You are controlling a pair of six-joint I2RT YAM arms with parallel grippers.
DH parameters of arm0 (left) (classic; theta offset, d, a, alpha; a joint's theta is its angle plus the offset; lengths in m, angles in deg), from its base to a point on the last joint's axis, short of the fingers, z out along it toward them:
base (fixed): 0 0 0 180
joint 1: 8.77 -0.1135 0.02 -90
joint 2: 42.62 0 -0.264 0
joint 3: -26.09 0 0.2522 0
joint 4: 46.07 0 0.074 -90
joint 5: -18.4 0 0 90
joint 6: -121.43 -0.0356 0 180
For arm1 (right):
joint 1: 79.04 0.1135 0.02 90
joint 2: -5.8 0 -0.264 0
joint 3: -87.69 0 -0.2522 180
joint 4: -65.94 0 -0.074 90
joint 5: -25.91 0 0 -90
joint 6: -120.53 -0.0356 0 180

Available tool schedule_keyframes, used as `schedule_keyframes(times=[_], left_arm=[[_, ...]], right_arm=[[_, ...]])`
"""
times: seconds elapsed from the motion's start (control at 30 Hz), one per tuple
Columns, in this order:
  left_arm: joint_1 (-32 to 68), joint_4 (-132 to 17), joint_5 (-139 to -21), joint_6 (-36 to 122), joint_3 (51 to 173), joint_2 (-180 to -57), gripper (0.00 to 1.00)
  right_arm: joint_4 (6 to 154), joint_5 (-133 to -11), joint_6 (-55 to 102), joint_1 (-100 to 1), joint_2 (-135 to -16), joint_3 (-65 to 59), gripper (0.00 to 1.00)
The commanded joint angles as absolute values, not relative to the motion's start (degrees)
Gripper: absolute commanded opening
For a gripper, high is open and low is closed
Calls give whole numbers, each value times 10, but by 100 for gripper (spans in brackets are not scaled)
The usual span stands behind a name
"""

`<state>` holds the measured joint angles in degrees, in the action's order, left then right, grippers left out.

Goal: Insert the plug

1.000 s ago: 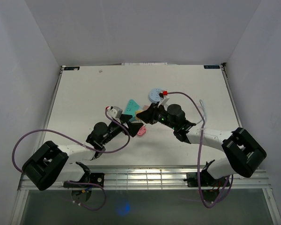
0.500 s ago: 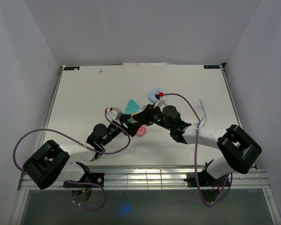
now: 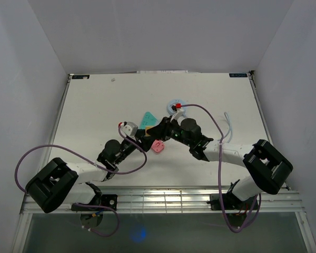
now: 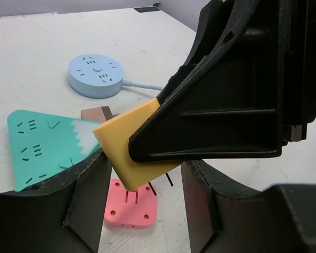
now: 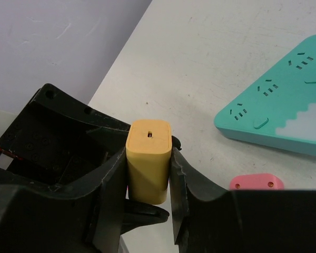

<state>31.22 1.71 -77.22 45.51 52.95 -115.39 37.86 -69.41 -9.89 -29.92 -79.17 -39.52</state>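
A yellow plug (image 5: 147,158) hangs above the table, and my right gripper (image 5: 147,159) is shut on its two narrow sides. In the left wrist view the plug (image 4: 127,143) points its two black prongs (image 4: 154,188) down over a pink square socket (image 4: 130,206). My left gripper (image 4: 143,164) has its jaws against the plug's other two sides, just under the right fingers (image 4: 216,116). From above, the two grippers meet at mid-table, the left gripper (image 3: 144,135) beside the right gripper (image 3: 161,128).
A teal triangular power strip (image 3: 147,119) lies just behind the grippers. A round blue socket (image 3: 175,106) with a white cable sits further back. A grey camera sits on my left gripper. Purple cables loop around both arms.
My right gripper has carried the plug leftwards into the left gripper's jaws. The left jaws have closed in from wide open onto the plug.
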Motion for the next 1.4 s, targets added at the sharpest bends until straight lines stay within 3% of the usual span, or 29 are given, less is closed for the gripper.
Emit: schedule_keyframes(times=[0.0, 0.27, 0.4, 0.5, 0.63, 0.97, 1.37], left_arm=[[313, 42, -773, 433, 526, -1136, 31], [313, 62, -762, 409, 505, -1124, 30], [313, 69, -756, 398, 496, -1116, 29], [313, 70, -754, 395, 493, -1112, 29], [313, 71, -763, 393, 490, -1109, 29], [314, 78, -775, 387, 487, -1113, 28], [318, 76, -784, 385, 491, -1119, 27]], right_arm=[[380, -717, -73, -286, -790, -370, 8], [483, -747, 15, -287, -798, -311, 24], [490, -758, 30, -287, -802, -301, 56], [500, -776, 37, -289, -809, -295, 67], [525, -792, 40, -295, -820, -272, 68], [575, -861, 38, -326, -833, -241, 57], [649, -899, 57, -367, -824, -205, 66]])
